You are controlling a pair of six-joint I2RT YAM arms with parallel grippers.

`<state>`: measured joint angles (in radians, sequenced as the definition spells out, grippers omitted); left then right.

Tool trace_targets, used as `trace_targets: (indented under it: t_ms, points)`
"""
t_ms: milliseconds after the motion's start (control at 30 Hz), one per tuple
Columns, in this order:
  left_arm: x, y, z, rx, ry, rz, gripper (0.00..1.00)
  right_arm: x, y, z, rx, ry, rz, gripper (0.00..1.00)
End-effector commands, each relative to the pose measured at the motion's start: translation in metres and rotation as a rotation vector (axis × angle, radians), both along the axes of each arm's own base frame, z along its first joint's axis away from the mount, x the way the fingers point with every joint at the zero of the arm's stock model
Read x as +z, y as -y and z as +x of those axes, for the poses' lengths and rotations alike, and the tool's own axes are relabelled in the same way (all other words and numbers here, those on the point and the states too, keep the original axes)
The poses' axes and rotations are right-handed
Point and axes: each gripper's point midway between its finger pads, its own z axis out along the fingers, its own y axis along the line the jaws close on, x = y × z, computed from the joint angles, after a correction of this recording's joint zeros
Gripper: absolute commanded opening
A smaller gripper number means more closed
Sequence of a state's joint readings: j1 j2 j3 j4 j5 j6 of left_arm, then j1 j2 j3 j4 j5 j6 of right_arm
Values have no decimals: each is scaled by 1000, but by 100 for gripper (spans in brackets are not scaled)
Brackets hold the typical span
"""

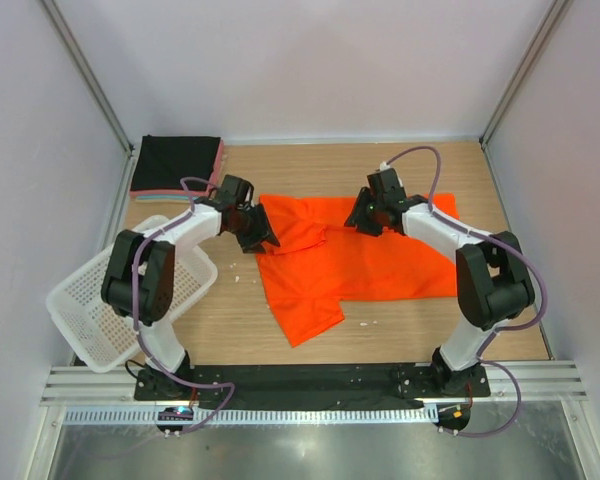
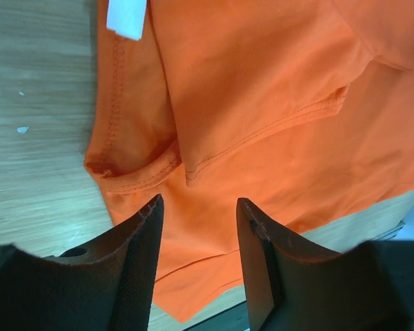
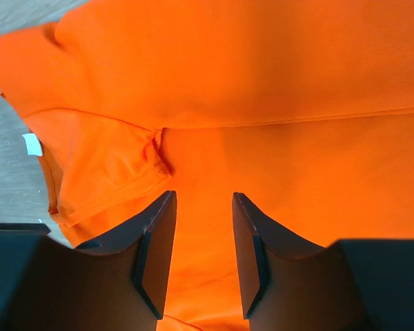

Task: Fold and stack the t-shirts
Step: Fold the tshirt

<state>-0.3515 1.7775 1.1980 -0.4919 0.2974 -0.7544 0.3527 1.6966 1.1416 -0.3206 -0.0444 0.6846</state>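
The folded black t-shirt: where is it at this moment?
In the top view the folded black t-shirt lies at the far left corner of the table, behind the left gripper and beyond the white basket.

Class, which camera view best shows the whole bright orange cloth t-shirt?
The top external view: the bright orange cloth t-shirt shows nearly its whole outline there. Both wrist views show only close-up patches of folds and seams.
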Motion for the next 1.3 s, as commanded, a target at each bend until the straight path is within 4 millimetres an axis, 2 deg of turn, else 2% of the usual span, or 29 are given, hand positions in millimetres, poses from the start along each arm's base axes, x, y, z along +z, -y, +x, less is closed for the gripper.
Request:
trace_targets:
  t_ms: [0,67,133,167,233,267,300,333,400,433,467,567,600,633,667,800,900,1100,1267]
  points:
    - [16,15,20,39,91,-90,47,9,-27,9,13,48,75,44]
    - [16,14,22,44,98,-81,46,1,-35,3,-23,18,86,44]
    - [24,6,29,60,126,-38,45,-9,-49,-7,-105,-50,120,44]
    - [26,-2,35,84,141,-3,45,-13,-51,-10,-155,-69,120,43]
    - [44,-16,49,111,167,19,43,-16,-67,-20,-201,-83,133,43]
    - [44,-31,52,125,153,58,41,-12,-79,-18,-236,-82,181,43]
    - [57,-35,65,132,181,70,36,-11,-91,-22,-233,-83,191,43]
    - [58,-42,71,136,181,94,36,-16,-100,-24,-241,-99,194,43]
    - [59,-59,78,143,165,142,34,-7,-121,-18,-234,-86,220,43]
    - [58,-62,88,144,163,146,33,-8,-137,-26,-198,-96,204,43]
    - [57,-67,92,154,155,144,32,-8,-151,-17,-179,-90,195,43]
    - [49,-75,103,173,145,120,27,-15,-174,-18,-90,-65,122,43]
    - [47,-72,105,166,138,93,22,-16,-178,-18,-62,-48,105,43]
    - [40,-71,106,162,123,82,20,-13,-184,-14,-40,-13,110,43]
    - [41,-70,111,157,132,62,18,-13,-191,-17,-9,6,103,43]
    - [28,-63,115,138,87,-9,5,-16,-205,-16,119,107,10,43]
    - [20,-63,121,161,62,-52,0,-20,-207,-15,193,153,-89,43]
    - [9,-64,125,183,33,-74,0,-26,-203,-12,251,195,-260,42]
    - [7,-64,125,184,29,-70,0,-36,-206,-17,304,185,-308,39]
